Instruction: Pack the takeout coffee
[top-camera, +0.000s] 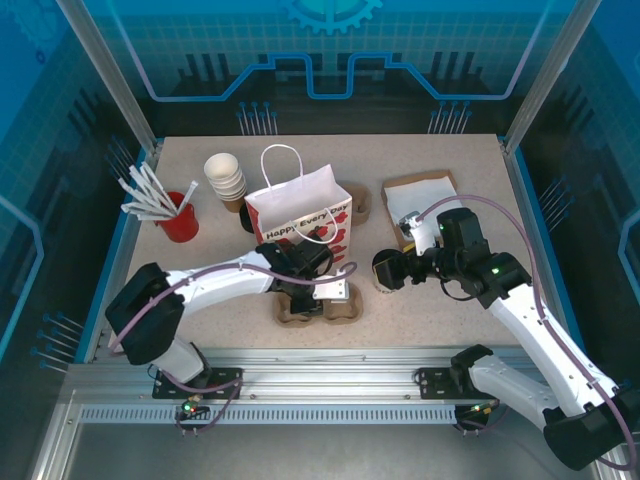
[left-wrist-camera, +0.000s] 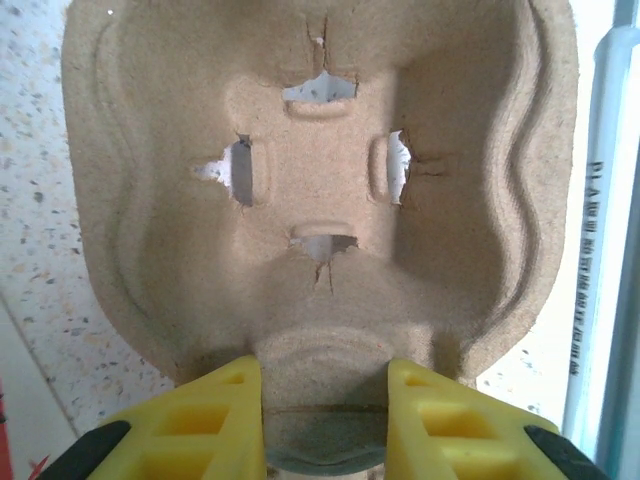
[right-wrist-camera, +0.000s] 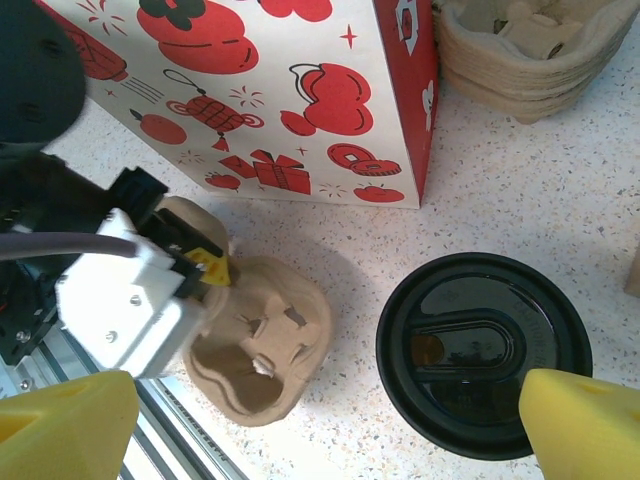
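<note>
Coffee (top-camera: 388, 270) is stood upright on the desk (top-camera: 440, 318), just ahead of the right hand (right-wrist-camera: 325, 395), whose fingers are spread wide. The paper wall is judged light and crushable, so a gentle mid-wall grip below the lid is advised. The left hand (left-wrist-camera: 323, 375) straddles the carrier (left-wrist-camera: 320, 200) rim; it is clamped on it.

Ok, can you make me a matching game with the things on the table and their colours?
Things:
1. paper bag
2. coffee lid
3. cup carrier tray
4. pot of white sticks

Colours:
A. brown
B. red all over
C. black
D. red and white

Pairs: 1-D, 2-C, 3-A, 4-B
</note>
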